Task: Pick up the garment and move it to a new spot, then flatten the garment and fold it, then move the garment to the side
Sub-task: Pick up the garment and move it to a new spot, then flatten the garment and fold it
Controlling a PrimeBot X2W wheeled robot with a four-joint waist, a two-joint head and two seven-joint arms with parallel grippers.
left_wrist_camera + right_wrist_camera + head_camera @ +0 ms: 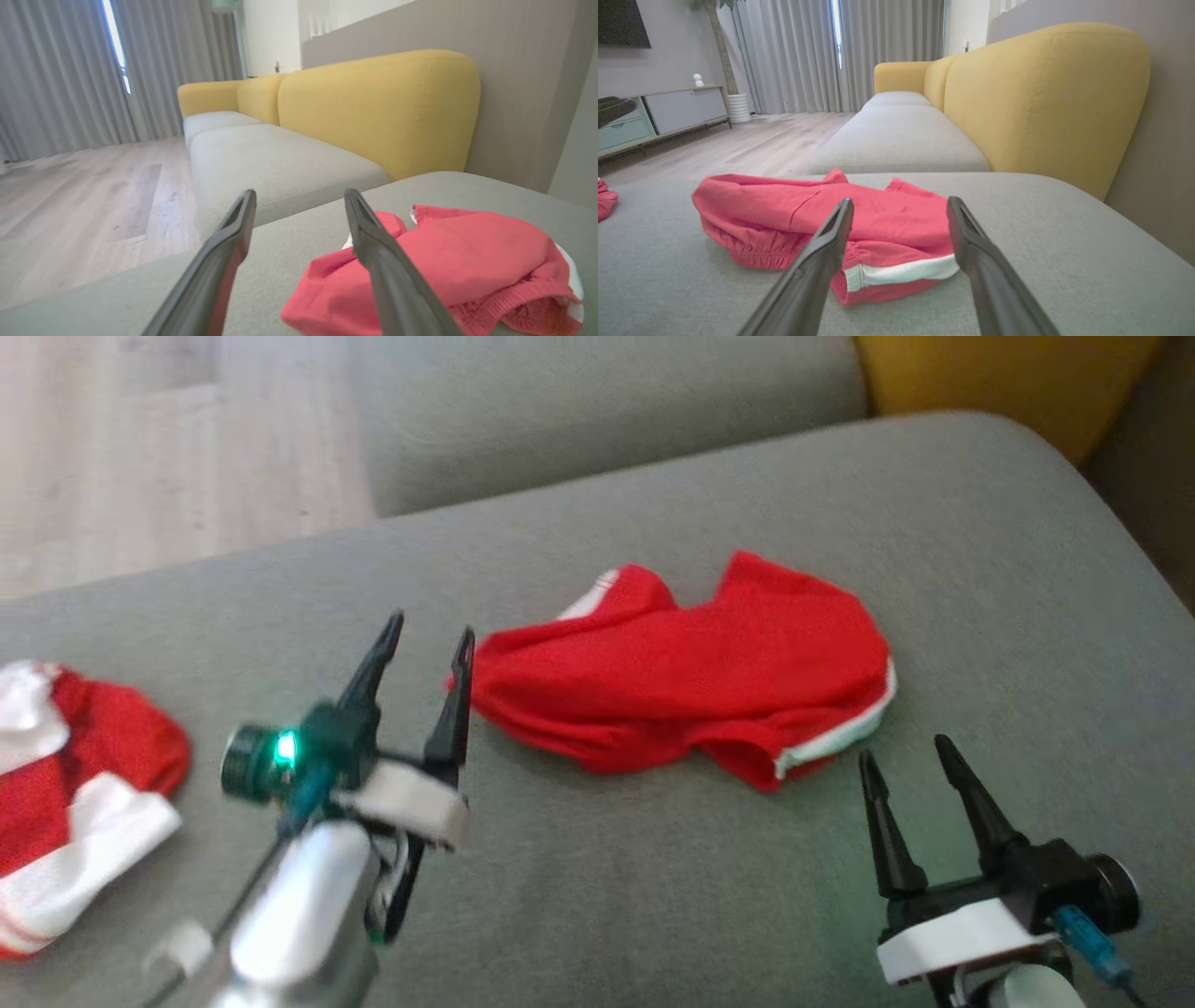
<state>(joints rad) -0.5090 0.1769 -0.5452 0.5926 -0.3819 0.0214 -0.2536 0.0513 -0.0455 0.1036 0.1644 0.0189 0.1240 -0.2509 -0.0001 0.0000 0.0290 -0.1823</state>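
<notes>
- The red garment [686, 677] with white trim lies crumpled on the grey sofa seat [653, 877], about the middle of the cushion in the head view; its white-edged hem points toward the robot's right side
- The left gripper [431, 627] hovers at the garment's left edge; its fingers [459, 700] stand apart, and the garment lies beside them rather than between them; whether the nearer finger touches the cloth I cannot tell
- In the left wrist view the two dark fingers [233, 233] spread wide over the grey seat; the garment [467, 261] sits to the right, partly behind the right-hand finger
- The right gripper [906, 751] sits low over the seat near the garment's white-trimmed corner, just short of the cloth; its fingers [885, 831] are apart and hold nothing
- In the right wrist view the hem with its white stripe [901, 273] shows in the gap between the fingers
- A second red and white cloth [84, 803] lies well apart at the far left of the seat
- A yellow backrest [990, 373] rises behind the seat; pale wood floor [140, 448] lies beyond
</notes>
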